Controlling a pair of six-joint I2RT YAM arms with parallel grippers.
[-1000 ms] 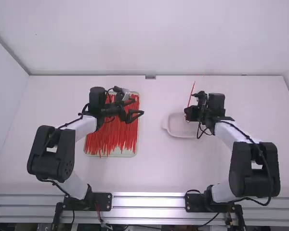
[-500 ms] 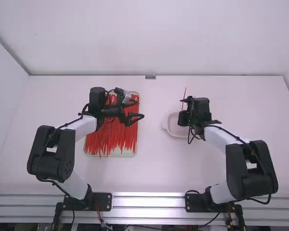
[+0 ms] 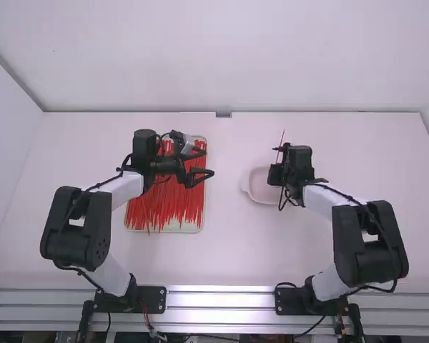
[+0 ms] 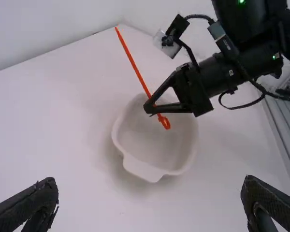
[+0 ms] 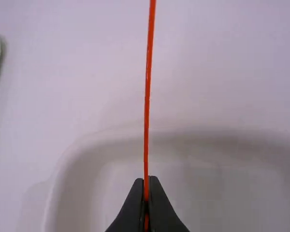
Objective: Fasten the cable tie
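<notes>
Tie [image 5: 147, 96] pinched tight in my right tool [image 5: 146, 189], over the bowl [image 4: 135, 170].
My left tool [image 3: 198, 160] hangs wide open above the tray [image 3: 203, 209].

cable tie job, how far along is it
Done: one red cable tie is off the tray of ties. In hand: the right hand grips it over the white bowl. A small closed loop shows at the tie's lower end; the left hand is open above the tray.

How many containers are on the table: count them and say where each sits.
2. A flat tray of red cable ties lies left of the middle, under the left gripper; a white bowl sits right of the middle, under the right gripper. None seems hidden.
</notes>
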